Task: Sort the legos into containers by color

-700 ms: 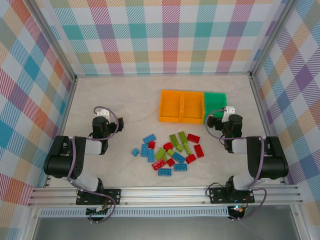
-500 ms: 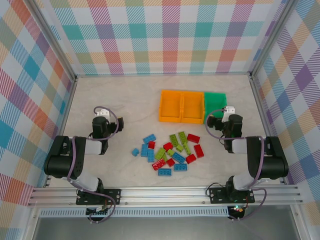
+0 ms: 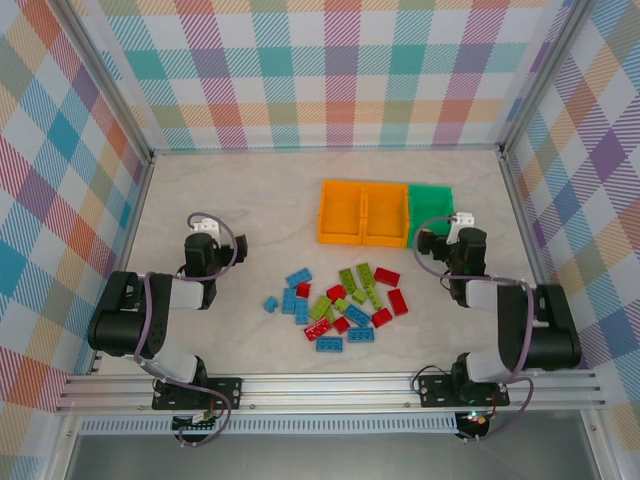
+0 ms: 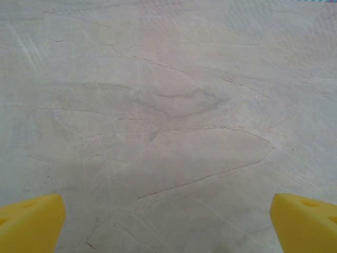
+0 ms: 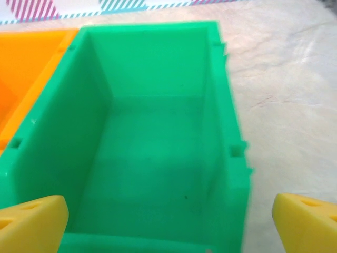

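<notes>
While both arms sit folded low near their bases, the left tool (image 3: 203, 232) hangs over a bare stretch of the marbled table (image 3: 250, 190), well to the left of the bricks. Its wrist camera shows its two yellow fingertips (image 4: 31, 224) far apart at the bottom corners. The jaws are spread wide, with nothing between them but tabletop.

Moving right, the legos (image 3: 342, 305) lie in a loose scatter on the table between the two arms, none of them in a bin. A lone blue brick (image 3: 270, 303) sits at the left fringe. More blue bricks (image 3: 297, 278) lie on the left side and along the near edge. The lime green bricks (image 3: 352, 282) cluster in the middle, and the red bricks (image 3: 388, 276) are mostly toward the right and the near side.

Beyond the scatter, toward the far wall, three bins stand in a row, touching side to side: the left orange bin (image 3: 340, 210), the middle orange bin (image 3: 386, 212), then the green bin (image 3: 430, 200). All three look empty.

The right tool (image 3: 458, 232) hangs at the near right corner of the green bin. Seen from its own wrist, its fingertips are spread just as wide with nothing gripped. The green bin's open inside lies straight ahead between them, and an orange wall shows at the left.
</notes>
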`<action>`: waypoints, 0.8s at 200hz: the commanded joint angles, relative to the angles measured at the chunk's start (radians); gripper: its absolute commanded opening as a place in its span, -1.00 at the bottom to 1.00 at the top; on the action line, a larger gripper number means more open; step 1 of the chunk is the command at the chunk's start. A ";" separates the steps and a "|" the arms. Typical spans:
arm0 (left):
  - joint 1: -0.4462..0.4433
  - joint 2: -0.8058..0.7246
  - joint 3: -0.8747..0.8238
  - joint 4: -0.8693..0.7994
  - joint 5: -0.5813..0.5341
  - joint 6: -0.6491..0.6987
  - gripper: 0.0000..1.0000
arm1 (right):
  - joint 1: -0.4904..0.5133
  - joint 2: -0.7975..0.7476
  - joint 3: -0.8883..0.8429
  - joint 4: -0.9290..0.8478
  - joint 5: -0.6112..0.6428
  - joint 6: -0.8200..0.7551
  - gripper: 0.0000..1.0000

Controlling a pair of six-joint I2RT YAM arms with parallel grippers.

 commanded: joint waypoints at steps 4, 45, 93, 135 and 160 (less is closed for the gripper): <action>-0.007 -0.032 0.009 0.003 0.007 0.017 1.00 | 0.001 -0.236 0.130 -0.459 0.199 0.335 1.00; -0.100 -0.389 0.076 -0.431 -0.078 -0.018 1.00 | 0.118 -0.359 0.290 -0.838 -0.267 0.516 0.99; -0.463 -0.761 0.332 -1.050 -0.018 -0.114 1.00 | 0.390 -0.177 0.520 -1.246 -0.196 0.354 0.99; -0.717 -0.749 0.521 -1.432 0.197 0.182 1.00 | 0.423 -0.028 0.494 -1.355 -0.168 0.329 0.99; -0.792 -0.738 0.489 -1.456 0.231 0.319 1.00 | 0.441 0.033 0.436 -1.326 -0.168 0.350 0.85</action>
